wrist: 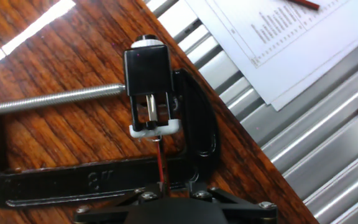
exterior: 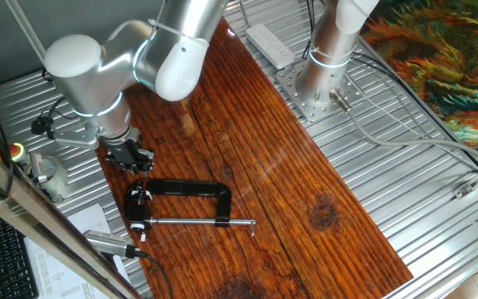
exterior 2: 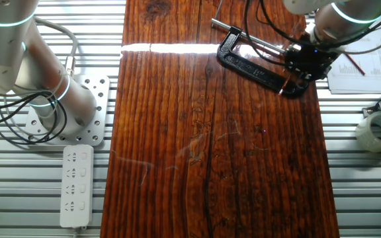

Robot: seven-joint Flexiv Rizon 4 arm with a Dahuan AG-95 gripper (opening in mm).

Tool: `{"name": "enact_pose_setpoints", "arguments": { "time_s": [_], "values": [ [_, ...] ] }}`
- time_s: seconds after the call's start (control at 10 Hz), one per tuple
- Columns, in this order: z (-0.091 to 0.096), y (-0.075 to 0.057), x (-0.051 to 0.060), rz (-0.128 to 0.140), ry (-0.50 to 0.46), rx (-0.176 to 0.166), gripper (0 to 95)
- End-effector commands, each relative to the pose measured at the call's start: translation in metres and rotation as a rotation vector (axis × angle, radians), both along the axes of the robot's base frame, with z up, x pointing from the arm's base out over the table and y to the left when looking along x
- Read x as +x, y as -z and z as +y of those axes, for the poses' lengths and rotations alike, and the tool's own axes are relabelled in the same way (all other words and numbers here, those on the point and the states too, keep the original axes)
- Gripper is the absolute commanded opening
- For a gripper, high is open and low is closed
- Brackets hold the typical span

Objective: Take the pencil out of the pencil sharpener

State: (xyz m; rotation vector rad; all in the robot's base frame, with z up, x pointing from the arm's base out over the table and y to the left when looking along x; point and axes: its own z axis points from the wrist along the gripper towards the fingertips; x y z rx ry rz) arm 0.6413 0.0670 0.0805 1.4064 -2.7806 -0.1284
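The pencil (wrist: 160,163), a thin red stick, runs from the sharpener (wrist: 149,87) back to the gripper (wrist: 161,191) at the bottom of the hand view, its tip seemingly in the sharpener's white mouth. The sharpener is held in a black clamp (wrist: 98,180) on the wooden counter (wrist: 48,137). The jaws look closed on the pencil, though their tips are barely visible.

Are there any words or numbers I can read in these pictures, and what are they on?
Black clamp: raised marks on its bar, too blurred to read.
Printed paper sheet: rows of tiny print, too small to read.
Paper sheets at the table edge: tiny print, unreadable.
Power strip: no readable text.
Nothing else carries writing.
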Motion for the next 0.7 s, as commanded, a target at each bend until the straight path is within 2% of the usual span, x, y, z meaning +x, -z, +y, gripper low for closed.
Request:
{"name": "enact_pose_setpoints", "arguments": {
  "time_s": [0.1, 0.7],
  "values": [
    [0.0024, 0.0034, -0.0014, -0.004, 0.014, -0.002, 19.0],
    [0.0062, 0.0083, -0.0051, 0.0, 0.021, -0.008, 19.0]
  ]
}}
